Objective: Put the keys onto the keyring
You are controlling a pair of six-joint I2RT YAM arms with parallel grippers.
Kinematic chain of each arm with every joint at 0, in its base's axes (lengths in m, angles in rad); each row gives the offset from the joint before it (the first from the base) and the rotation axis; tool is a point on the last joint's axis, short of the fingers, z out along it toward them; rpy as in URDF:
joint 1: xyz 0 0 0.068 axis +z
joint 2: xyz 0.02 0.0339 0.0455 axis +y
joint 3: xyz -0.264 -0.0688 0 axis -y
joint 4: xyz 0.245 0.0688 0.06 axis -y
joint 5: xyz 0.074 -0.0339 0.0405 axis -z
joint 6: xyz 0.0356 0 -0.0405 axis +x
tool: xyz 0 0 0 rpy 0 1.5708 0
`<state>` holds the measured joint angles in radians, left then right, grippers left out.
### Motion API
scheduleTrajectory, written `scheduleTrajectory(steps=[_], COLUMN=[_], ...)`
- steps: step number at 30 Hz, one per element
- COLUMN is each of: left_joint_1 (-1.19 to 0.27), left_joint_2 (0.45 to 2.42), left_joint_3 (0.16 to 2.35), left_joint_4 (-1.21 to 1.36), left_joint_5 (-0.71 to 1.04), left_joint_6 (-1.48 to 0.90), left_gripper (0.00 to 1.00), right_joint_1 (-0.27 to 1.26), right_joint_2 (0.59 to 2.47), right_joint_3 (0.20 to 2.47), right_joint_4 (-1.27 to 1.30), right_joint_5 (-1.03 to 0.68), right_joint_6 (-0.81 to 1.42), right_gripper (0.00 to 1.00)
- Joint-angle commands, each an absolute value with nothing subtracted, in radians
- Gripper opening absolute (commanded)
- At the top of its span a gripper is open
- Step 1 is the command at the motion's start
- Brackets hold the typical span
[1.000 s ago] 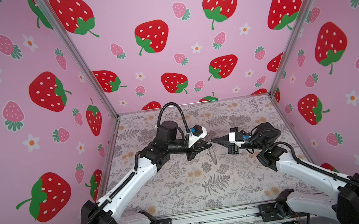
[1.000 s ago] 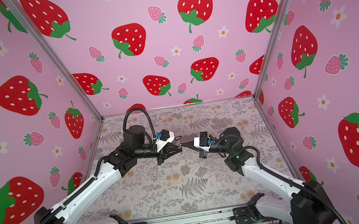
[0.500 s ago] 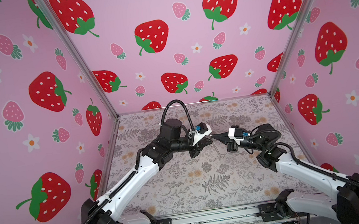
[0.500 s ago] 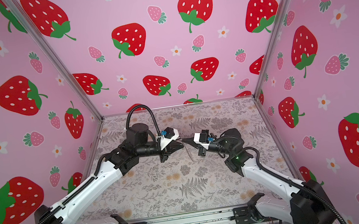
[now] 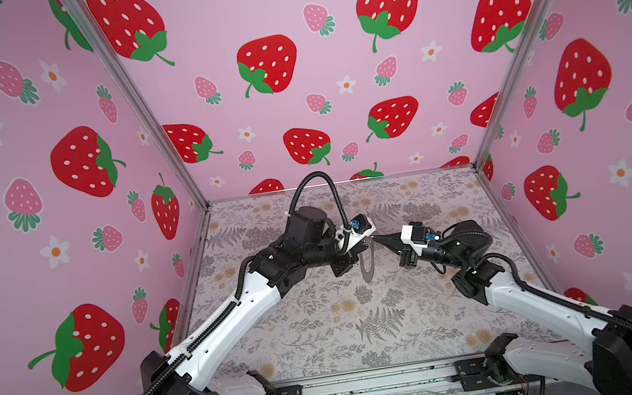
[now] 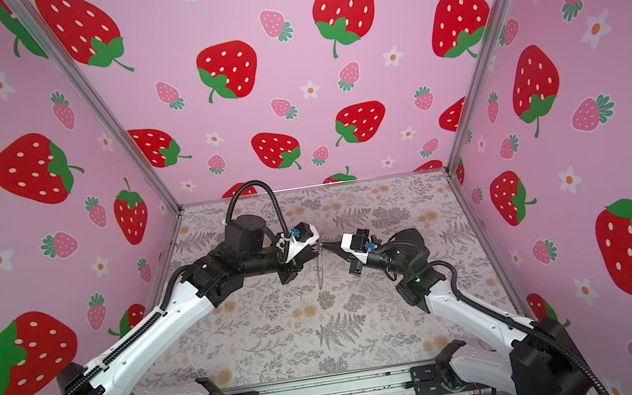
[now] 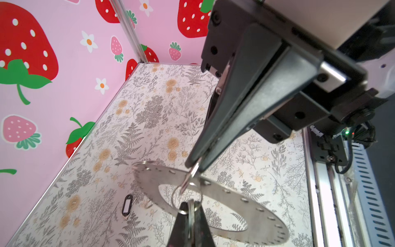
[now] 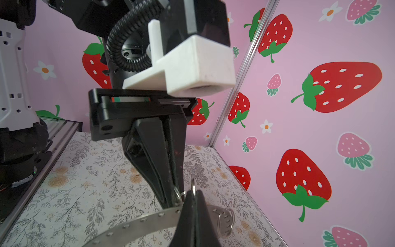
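Observation:
The keyring point(image 7: 235, 203), a flat silvery ring with small holes along its rim, hangs above the table between my two grippers; it shows edge-on in both top views point(image 5: 367, 260) point(image 6: 319, 267). My left gripper point(image 7: 190, 210) is shut on a small wire loop point(image 7: 186, 196) at the ring's inner edge. My right gripper point(image 8: 193, 192) is shut on another wire loop, tip to tip with the left gripper point(image 5: 369, 241). A further loop point(image 8: 225, 222) hangs on the rim. One of the keys, a black-rimmed oval tag point(image 7: 127, 206), lies on the table below. No other key shows.
The floral table point(image 5: 325, 331) is walled by pink strawberry panels on three sides. A metal rail point(image 5: 374, 387) with both arm bases runs along the front edge. The left arm point(image 5: 238, 314) and right arm point(image 5: 530, 302) reach in from the front corners.
The left gripper has moved slightly toward the back wall. The right gripper has moved a little the same way. The keyring stays hanging between them.

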<state>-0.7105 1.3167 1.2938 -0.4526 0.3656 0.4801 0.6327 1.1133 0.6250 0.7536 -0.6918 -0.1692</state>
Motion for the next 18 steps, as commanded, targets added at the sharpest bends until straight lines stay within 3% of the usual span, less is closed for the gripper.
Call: scheduleTrajectory(steps=[1,18], left_joint_1=[-0.723,-0.785], left_joint_2=[1.3,1.43], left_joint_3=[1.368,1.566], left_joint_4=[-0.549,-0.774], left_joint_5=[0.274,0.144], left_joint_6=[0.541,0.674], left_gripper=[0.0,0.0], right_joint_1=[0.632,0.631], right_joint_2=[1.104,1.173], right_joint_3=[0.663,0.704], right_joint_4=[0.691,0.578], right_joint_5=[-0.702,-0.726], right_joint_6=[-0.221,-0.279], right_gripper=[0.0,0.0])
